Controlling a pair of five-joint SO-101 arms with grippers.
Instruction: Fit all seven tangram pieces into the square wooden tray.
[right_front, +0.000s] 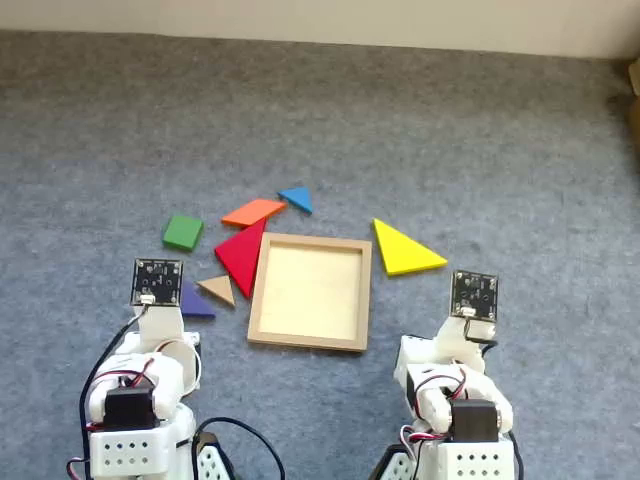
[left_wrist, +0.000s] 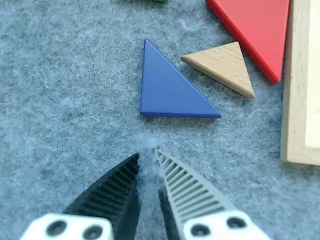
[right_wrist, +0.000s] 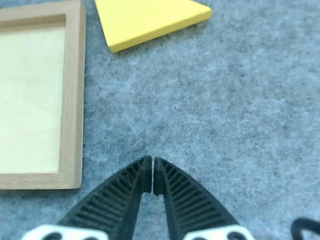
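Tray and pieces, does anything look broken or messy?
Nothing stands out. The tray sits flat and empty. All seven pieces lie flat on the carpet around it, none broken or stacked.

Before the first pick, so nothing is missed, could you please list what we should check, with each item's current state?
1. Square wooden tray empty: ok.
2. All seven pieces lying outside it, namely green square, orange parallelogram, light blue triangle, red triangle, wooden triangle, dark blue triangle, yellow triangle: ok.
3. Left gripper open for the dark blue triangle just ahead of it: not ok, shut.
4. Right gripper open: not ok, shut.
5. Red triangle clear of the tray's rim: cannot tell.
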